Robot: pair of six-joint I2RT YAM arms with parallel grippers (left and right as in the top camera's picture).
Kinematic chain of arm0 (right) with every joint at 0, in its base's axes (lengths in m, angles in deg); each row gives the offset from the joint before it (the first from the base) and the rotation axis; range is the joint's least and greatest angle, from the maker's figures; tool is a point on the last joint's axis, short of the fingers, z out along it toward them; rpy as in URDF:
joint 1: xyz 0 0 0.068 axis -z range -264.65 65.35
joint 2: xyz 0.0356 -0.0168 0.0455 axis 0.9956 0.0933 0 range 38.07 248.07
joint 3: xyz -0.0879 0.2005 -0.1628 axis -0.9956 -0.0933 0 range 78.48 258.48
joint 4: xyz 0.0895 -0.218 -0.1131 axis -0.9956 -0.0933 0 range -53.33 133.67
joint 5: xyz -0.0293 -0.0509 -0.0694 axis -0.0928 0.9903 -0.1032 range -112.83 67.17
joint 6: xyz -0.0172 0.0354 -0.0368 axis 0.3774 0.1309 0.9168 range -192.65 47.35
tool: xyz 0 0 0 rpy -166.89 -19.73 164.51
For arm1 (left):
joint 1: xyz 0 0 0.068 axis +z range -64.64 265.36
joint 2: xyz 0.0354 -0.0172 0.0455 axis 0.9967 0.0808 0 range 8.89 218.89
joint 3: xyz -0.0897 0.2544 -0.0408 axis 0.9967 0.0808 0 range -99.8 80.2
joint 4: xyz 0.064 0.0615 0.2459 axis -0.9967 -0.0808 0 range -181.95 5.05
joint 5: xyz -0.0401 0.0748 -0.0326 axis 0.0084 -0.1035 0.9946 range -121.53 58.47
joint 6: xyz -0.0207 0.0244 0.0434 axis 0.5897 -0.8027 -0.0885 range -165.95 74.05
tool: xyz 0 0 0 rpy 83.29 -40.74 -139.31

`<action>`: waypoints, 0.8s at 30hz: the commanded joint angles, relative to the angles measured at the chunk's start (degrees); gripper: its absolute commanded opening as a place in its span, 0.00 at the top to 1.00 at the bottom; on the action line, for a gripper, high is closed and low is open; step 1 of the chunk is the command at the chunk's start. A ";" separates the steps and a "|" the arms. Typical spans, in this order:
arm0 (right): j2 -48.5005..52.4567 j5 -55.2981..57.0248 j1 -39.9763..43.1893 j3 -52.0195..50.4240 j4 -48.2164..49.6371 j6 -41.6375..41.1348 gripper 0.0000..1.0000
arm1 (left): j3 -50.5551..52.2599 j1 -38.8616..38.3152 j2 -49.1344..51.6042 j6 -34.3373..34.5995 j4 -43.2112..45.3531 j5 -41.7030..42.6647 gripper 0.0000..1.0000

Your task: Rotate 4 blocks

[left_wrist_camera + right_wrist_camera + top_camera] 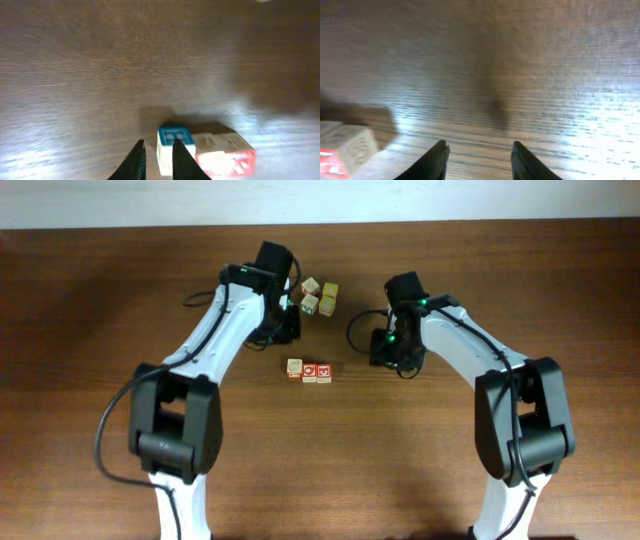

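While the left pincer (157,162) is hanging over the desk (100,300) with its jaws nearly closed on nothing, a blue-faced cube (174,147) is sitting just beside its fingertips, touching a red-printed block (227,156). Three blocks (309,371) are lying in a touching row at mid-desk, with four more cubes (318,295) clustered behind. Apart from them, the right pincer (477,162) is standing open and empty.

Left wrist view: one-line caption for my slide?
Narrowed left gripper above dark wooden table, beside blue-faced wooden cube.
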 commanded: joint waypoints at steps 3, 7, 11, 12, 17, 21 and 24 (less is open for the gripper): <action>1.46 2.29 -1.51 -3.04 2.60 -0.17 0.48 | 0.59 -1.70 5.01 0.37 1.46 0.66 0.91; 1.49 2.51 -1.62 -3.15 2.75 -0.17 0.47 | 0.59 -2.75 5.03 0.39 2.97 0.66 0.89; 1.49 2.54 -1.62 -3.15 2.75 -0.17 0.47 | 0.59 -2.78 5.03 0.44 2.56 0.61 0.91; 1.46 2.64 -1.62 -3.15 2.73 -0.17 0.47 | 0.59 -2.75 5.03 0.66 2.32 0.59 0.92; 1.49 2.64 -1.62 -3.15 2.73 -0.17 0.47 | 0.59 -2.80 5.03 1.70 0.96 0.26 0.92; 1.49 2.64 -1.62 -3.15 2.73 -0.17 0.47 | 0.59 -2.80 5.03 1.66 -0.44 0.70 0.93; 1.49 2.64 -1.62 -3.15 2.73 -0.17 0.46 | 0.59 -2.80 5.03 1.68 -0.52 0.70 0.92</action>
